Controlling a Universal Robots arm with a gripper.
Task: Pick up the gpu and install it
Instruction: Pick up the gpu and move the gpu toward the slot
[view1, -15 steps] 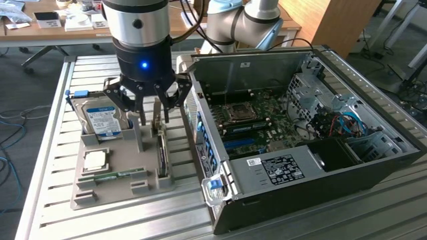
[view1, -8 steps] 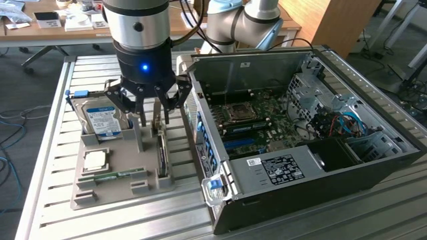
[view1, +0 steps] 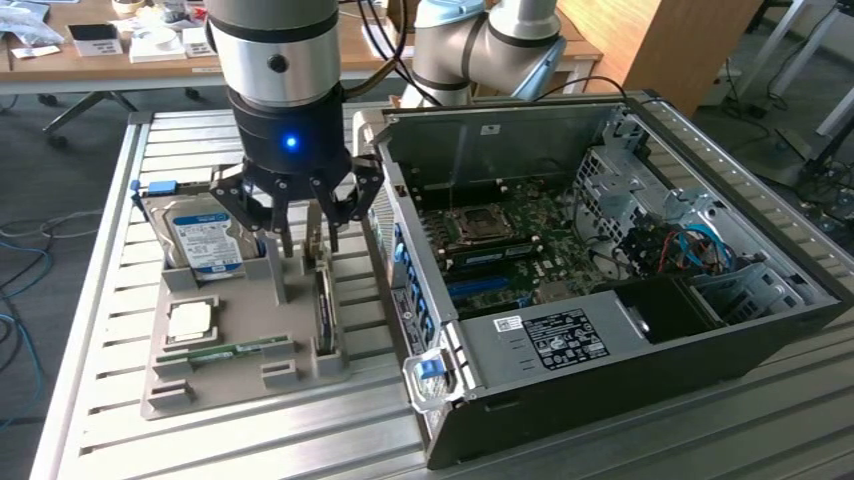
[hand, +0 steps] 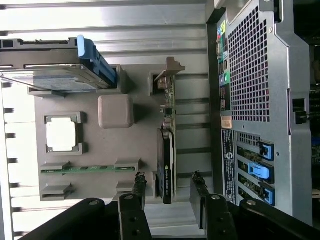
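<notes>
Claw (hand: 168, 176) spread open, gpu (hand: 166, 150) standing on edge in grey tray (hand: 100, 145), lined up between its fingertips

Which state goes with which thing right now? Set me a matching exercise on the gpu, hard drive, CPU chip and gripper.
Things:
1. gpu
2. hard drive
3. CPU chip
4. gripper

States:
A. lying flat in a square pocket of the tray
B. open, hanging above the tray
C. standing on edge in a tray slot, on the side nearest the computer case
D. resting tilted in the tray, blue-white label showing

Pairs: 1-C, 2-D, 3-A, 4-B
</notes>
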